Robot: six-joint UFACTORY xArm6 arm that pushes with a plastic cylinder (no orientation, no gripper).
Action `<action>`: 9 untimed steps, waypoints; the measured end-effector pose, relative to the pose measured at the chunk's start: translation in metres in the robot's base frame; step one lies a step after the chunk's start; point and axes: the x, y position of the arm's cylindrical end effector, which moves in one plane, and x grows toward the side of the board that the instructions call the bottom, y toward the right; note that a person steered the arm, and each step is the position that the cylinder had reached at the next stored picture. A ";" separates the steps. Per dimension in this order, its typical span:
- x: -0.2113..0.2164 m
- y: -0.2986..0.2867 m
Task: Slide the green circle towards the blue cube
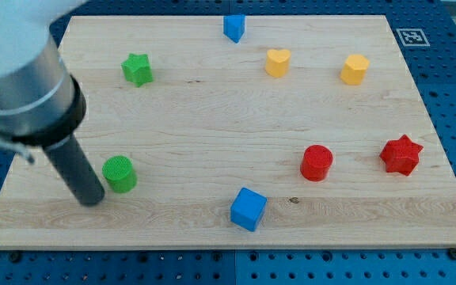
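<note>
My tip (93,199) rests on the surface (212,119) at the view's lower left, just beside the green circle (119,173) on its left and a little below it; whether the two touch cannot be told. There is no end effector with jaws here, only the dark rod, so it neither opens nor closes on anything. The rod slants up toward the view's top left, where the arm's grey and black body blurs across the corner.

The green circle sits near the surface's left edge, in the lower half. The blue cube (248,209) lies well apart from it to the view's right, close to the bottom edge and turned slightly askew. A second blue block (233,27) stands at the top edge near the middle; its shape is unclear.

A green star (137,69) sits in the upper left, above the green circle. A yellow heart (277,62) and a yellow block (355,69), perhaps a hexagon, stand side by side in the upper right. A red circle (317,162) and a red star (401,154) lie in the right half, near each other, the star closer to the right edge.
</note>
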 end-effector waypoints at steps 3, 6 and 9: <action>-0.005 -0.020; -0.050 0.011; -0.020 0.099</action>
